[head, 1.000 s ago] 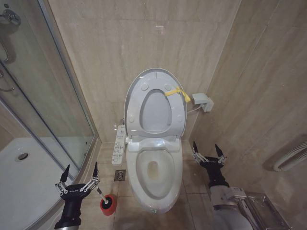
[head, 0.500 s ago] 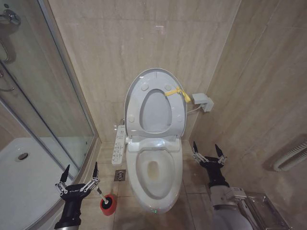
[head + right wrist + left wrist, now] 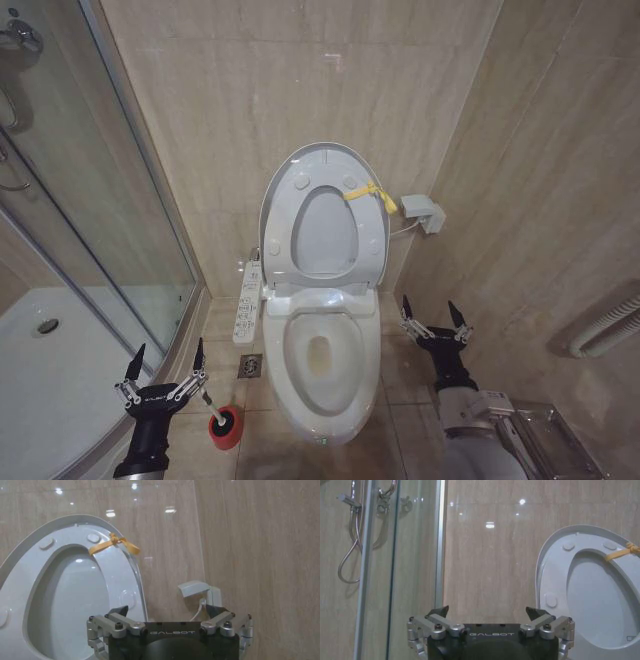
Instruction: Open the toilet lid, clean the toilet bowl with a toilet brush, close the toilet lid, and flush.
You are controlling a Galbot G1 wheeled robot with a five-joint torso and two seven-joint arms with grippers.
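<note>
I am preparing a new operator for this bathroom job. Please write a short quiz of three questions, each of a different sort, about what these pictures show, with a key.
1. True or false: the toilet lid stands raised against the wall.
2. Which pincer is nearer the toilet brush? A) left pincer B) right pincer
3. Fill in: the brush rests in a small round holder of ____ colour on the floor.

Key
1. True; the toilet bowl is uncovered.
2. A; the brush is just beside it, ungrasped.
3. red
</note>
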